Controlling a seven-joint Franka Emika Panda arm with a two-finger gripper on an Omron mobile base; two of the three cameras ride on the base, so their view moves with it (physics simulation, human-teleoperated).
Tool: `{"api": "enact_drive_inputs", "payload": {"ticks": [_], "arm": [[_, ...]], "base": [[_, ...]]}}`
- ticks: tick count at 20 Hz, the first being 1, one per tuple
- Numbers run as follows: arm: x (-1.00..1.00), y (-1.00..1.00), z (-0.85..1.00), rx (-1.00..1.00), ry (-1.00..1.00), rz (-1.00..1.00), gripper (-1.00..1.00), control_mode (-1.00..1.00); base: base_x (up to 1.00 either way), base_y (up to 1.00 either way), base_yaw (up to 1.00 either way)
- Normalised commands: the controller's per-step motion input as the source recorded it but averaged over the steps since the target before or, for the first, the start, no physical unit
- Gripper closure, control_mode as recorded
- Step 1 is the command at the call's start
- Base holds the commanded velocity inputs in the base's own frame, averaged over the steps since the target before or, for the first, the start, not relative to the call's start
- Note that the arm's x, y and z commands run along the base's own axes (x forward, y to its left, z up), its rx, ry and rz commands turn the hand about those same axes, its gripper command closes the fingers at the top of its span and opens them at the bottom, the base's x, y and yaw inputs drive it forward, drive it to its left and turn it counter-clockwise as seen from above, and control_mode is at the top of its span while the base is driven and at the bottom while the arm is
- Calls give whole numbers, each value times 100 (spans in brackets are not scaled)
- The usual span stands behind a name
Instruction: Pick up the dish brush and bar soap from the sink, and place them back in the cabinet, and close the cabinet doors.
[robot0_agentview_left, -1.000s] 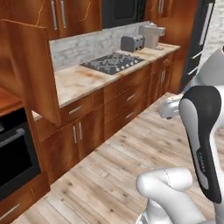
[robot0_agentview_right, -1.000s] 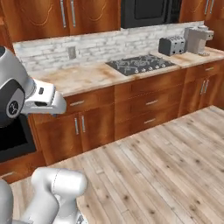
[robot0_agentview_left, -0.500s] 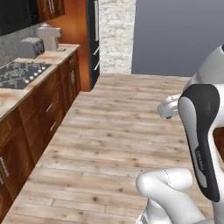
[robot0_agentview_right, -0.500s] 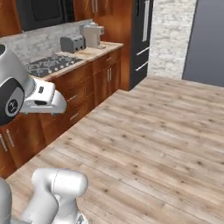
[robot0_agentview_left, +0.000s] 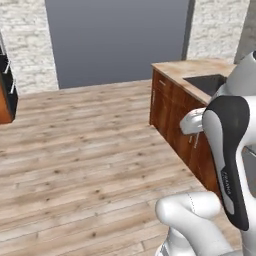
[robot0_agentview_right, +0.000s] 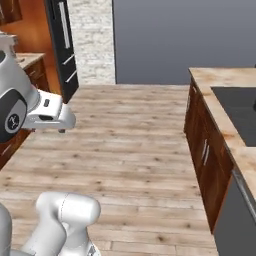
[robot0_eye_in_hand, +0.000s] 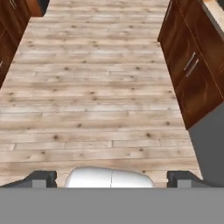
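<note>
1. The fingers (robot0_eye_in_hand: 112, 177) stand spread wide with nothing between them; in the hand view the two dark tips sit at the bottom corners, over bare wooden floor (robot0_eye_in_hand: 96, 87).
2. The sink (robot0_agentview_right: 240, 112) is a dark basin set into the tan worktop (robot0_agentview_right: 220, 82) at the right of the right base view; in the left base view it lies just behind the arm's white upper link.
3. Whether the brush and soap lie inside the sink cannot be told from here.
4. Reddish-brown cupboard fronts (robot0_agentview_right: 202, 150) with silver handles run below the worktop.
5. A grey wall (robot0_agentview_left: 117, 37) flanked by pale stonework closes the far end of the room.
6. A black tall unit (robot0_agentview_right: 62, 45) stands at the far left of the right base view.
</note>
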Motion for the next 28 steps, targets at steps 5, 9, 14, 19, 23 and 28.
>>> {"api": "enact_drive_inputs", "payload": {"ticks": [5,9,14,19,23,28], "arm": [[0,0,0,0,0,0,-100,100],[0,0,0,0,0,0,-100,100],[0,0,0,0,0,0,-100,100],[0,0,0,0,0,0,-100,100],[0,0,0,0,0,0,-100,100],[0,0,0,0,0,0,-100,100]], "base": [[39,12,-51],[81,60,-13],[100,62,0],[100,38,0],[100,29,0],[100,27,1]]}}
